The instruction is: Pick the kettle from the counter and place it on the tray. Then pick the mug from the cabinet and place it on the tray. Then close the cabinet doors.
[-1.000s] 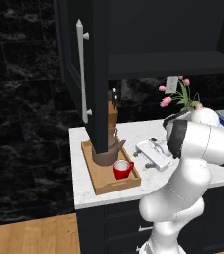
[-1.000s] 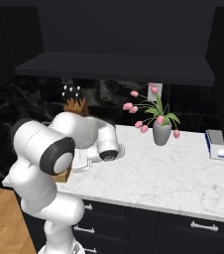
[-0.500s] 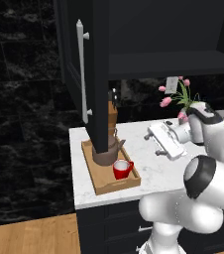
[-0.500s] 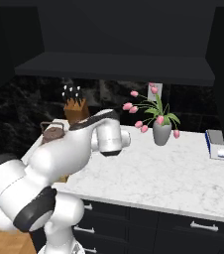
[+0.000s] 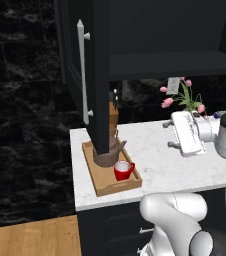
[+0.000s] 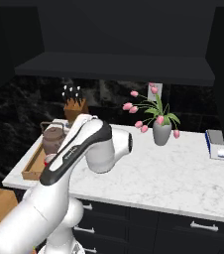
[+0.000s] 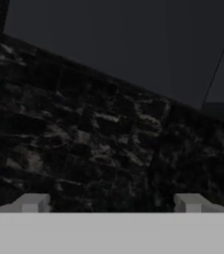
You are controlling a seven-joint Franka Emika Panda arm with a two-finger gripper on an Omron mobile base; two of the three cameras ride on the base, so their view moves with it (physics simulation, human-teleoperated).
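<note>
Since the earlier frames we observe that the arm has swung away from the tray (image 5: 101, 186) and risen above the counter (image 5: 155, 155), the hand now held over the middle of the slab in the left base view, well apart from the tray. We locate the gripper (image 7: 111, 203) in the hand view, where its two fingertips (image 7: 32, 202) stand wide apart with nothing between them; the pincer is released. That view faces a dark veined wall with the dark underside of the cabinet (image 5: 165, 35) slanting across its top. We find the kettle (image 5: 106, 151) seated on the far end of the tray, partly hidden behind the left cabinet door (image 5: 87, 75), which stands swung out toward the camera with its long silver bar handle (image 5: 81, 70) facing left. The mug (image 5: 123, 171) stands on the tray just in front of the kettle, upright, its handle pointing right. In the right base view the kettle (image 6: 53, 139) shows at the left end of the counter (image 6: 173, 173) on the tray (image 6: 32, 166), with the arm's elbow crossing in front. A wooden knife block (image 6: 76, 108) stands behind the tray, against the wall. A grey vase of pink tulips (image 6: 159, 130) stands further right on the slab, and a stack of books (image 6: 216, 145) lies near the right edge.
</note>
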